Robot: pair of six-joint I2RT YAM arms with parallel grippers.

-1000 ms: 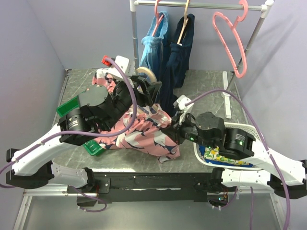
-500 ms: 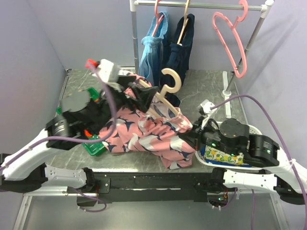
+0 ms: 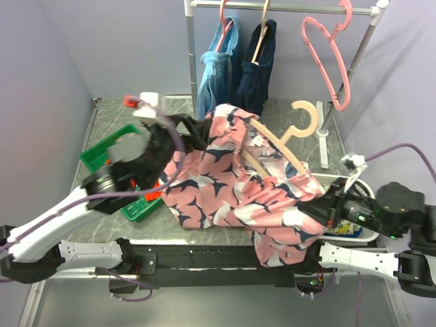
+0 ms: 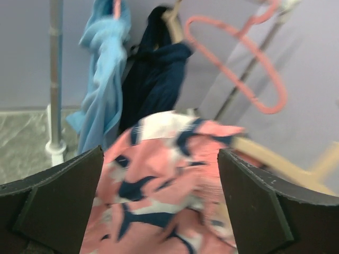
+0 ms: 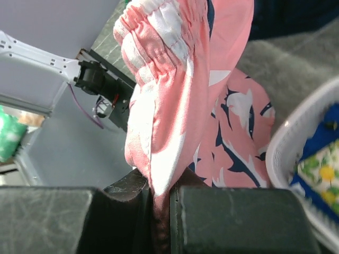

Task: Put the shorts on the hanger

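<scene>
Shorts [image 3: 218,191] now higher, farther right; hanger [image 3: 274,139] partly under their fabric.

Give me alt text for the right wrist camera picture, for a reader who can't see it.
The right gripper is shut on a fold of the pink shorts, whose gathered waistband rises above its dark fingers. At the right edge, a white basket holds a lemon-print cloth.

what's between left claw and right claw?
The shorts, hanger sticking out of them, fill that stretch; right claw pinches their edge, left claw open. Top view.
</scene>
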